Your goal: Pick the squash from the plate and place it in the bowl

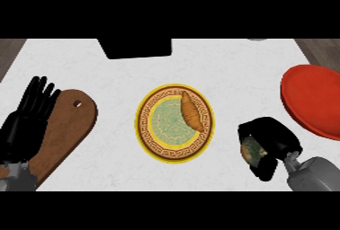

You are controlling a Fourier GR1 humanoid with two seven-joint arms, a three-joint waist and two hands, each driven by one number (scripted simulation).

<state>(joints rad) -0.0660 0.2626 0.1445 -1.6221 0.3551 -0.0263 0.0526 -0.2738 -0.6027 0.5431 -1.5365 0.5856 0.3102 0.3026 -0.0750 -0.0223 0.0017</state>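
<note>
On the white bench point(219, 63) a round plate point(150, 134) with a yellow rim and a brown patterned band lies near the middle. On its right side lies a long orange-brown thing point(190, 111) with ridges across it, running from the upper rim down toward the right rim; what it is exactly I cannot tell. The right hand point(269, 146) shows to the lower right of the plate, apart from it, and its black fingers point(260, 130) are curled round a green and yellowish rounded thing, the squash point(251, 150), which shows only partly at the left side of the hand. So the squash is off the plate and is held in the right hand, above the bench between the plate and the red bowl point(312, 101). The red bowl stands at the right edge of the view, cut by the edge, up and to the right of the hand and not touching it. The left hand point(30, 114) shows at the left edge, its fingers straight and pointing up, holding nothing. Just beside it, partly under it, lies a brown wooden cutting board point(69, 123) with a small hole near its upper end. At the top of the bench stands a black object point(136, 48), well apart from the plate.
</note>
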